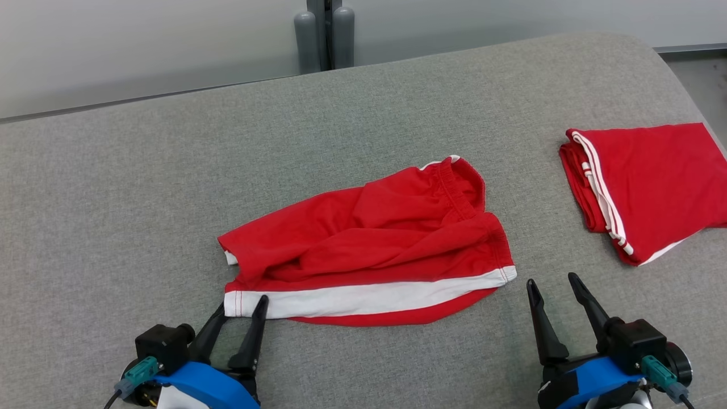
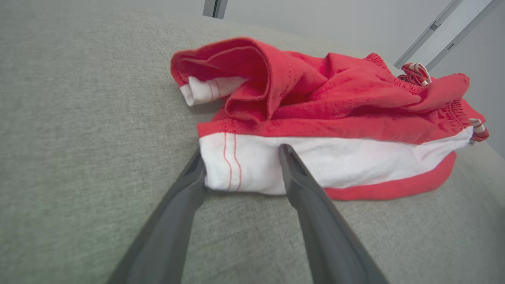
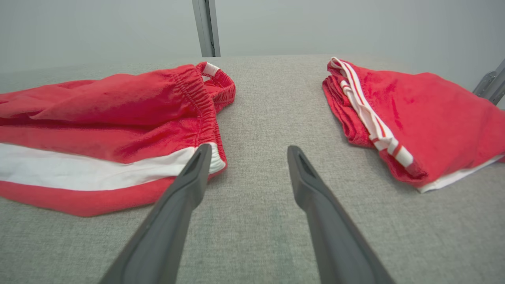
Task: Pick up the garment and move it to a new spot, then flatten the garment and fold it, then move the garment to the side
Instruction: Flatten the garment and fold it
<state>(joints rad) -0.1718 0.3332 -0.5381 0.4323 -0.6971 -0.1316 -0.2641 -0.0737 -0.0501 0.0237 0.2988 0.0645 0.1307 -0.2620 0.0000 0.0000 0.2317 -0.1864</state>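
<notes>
The shorts [image 1: 369,244] lie crumpled at the centre of the grey worktop [image 1: 142,199]. They are red, and a white band [image 1: 363,298] runs along their near edge. The elastic waist is bunched toward 1 o'clock, and the leg hem opens toward 9 o'clock. In the left wrist view the shorts [image 2: 315,102] are heaped in soft folds above the flat band [image 2: 355,161].

The left gripper [image 1: 241,304] sits at 7 o'clock from the shorts, at the hem corner of the band. Its 2 fingers are spread wide and have hold of nothing. Seen from its wrist, the left gripper [image 2: 242,154] has 1 finger against the hem's outer edge and the other lying over the white cloth.

The right gripper [image 1: 552,279] is at 4 o'clock, just off the waist-end corner, its fingers wide apart and empty. From its own wrist, the right gripper [image 3: 249,148] has 1 fingertip in front of the shorts [image 3: 98,118].

A folded garment [image 1: 653,182], also red with white stripes, lies well apart at 3 o'clock. A grey post [image 1: 324,37] stands beyond the worktop at 12 o'clock.
</notes>
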